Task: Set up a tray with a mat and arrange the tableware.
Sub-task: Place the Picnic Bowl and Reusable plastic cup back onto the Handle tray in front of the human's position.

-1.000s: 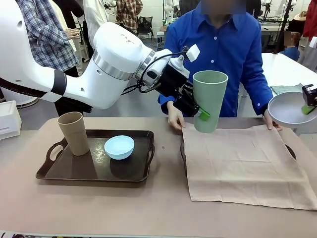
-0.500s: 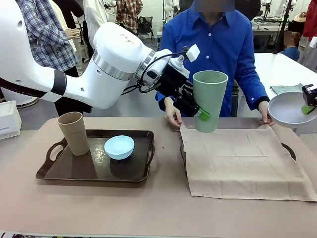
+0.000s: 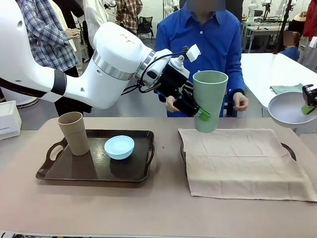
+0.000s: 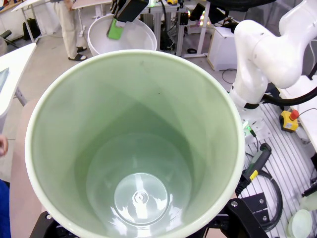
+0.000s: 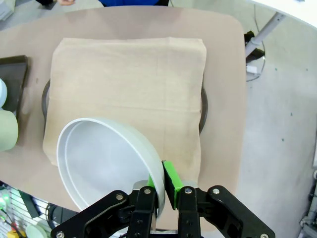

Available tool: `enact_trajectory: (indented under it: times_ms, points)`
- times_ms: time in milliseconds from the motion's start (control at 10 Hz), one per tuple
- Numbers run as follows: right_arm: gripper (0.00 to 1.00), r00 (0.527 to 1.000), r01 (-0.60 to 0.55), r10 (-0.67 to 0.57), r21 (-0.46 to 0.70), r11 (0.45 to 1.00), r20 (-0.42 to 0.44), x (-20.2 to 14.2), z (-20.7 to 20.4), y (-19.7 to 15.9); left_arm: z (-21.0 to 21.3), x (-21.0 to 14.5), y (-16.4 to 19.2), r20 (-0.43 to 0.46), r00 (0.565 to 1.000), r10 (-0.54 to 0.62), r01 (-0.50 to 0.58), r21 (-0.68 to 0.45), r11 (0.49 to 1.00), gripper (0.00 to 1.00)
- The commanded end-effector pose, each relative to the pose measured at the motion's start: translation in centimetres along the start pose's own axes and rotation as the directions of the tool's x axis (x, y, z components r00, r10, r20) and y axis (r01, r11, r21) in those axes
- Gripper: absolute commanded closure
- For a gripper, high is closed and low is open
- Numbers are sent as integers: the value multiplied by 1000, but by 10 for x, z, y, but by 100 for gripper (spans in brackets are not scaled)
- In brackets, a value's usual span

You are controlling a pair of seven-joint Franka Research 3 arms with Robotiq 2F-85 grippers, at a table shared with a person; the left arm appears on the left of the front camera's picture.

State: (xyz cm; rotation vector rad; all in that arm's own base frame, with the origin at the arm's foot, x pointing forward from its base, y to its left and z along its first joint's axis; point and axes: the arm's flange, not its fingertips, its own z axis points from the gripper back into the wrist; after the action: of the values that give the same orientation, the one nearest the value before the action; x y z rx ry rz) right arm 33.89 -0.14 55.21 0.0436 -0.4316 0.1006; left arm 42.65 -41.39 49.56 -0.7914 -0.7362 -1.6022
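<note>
We hold the pale green cup (image 3: pixel 210 96) upright, left gripper (image 3: pixel 202 114) clamped on its wall, high above the table.

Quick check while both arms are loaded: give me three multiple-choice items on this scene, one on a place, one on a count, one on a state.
1. Where does the tan cup stand?
A. on the left tray
B. on the floor
C. on a chair

2. How many pieces of tableware are on that tray?
A. one
B. two
C. four

3. What is the right gripper doing?
A. hanging open
B. shut on the white bowl
C. shut on the green cup

Answers:
1 A, it stands upright at the tray's left end.
2 B, the tan cup and the blue bowl.
3 B, it pinches the white bowl's rim, and the green cup is in the left gripper.
</note>
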Motion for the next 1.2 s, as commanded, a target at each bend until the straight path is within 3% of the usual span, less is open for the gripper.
enact_trajectory:
  times_ms: [0, 400, 1100]
  points:
    - [93, 999, -8, 11, 55, 998, -45, 7, -21, -4, -8, -19, 16, 25, 999, 29, -30, 9, 1000, 17]
    - [93, 990, -54, 78, 194, 980, -115, 24, -103, -7, -58, -62, 60, 28, 1000, 3, -3, -6, 1000, 17]
    - [93, 986, -79, 106, 196, 978, -132, 27, -176, -21, -108, -100, 76, 33, 998, -50, 51, -38, 998, 17]
